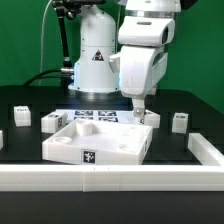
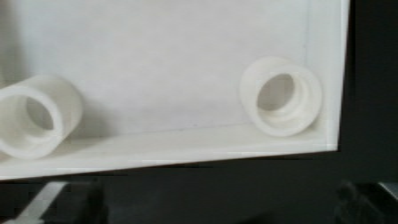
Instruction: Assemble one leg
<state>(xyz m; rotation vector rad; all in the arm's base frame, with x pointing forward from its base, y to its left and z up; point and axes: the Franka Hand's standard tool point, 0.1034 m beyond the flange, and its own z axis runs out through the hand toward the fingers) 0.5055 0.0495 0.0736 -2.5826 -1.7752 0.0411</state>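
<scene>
The wide white square panel lies in the middle of the table, with a tag on its near wall. My gripper hangs just above the panel's far corner on the exterior view's right. Small white legs with tags stand around it: three on the exterior view's left, two on the right. The wrist view looks into the panel and shows two round corner sockets. The gripper shows only as dim, dark fingers set wide apart with nothing between them.
The marker board lies flat behind the panel. A low white wall runs along the table's front and another along the exterior view's right. The robot's base stands at the back.
</scene>
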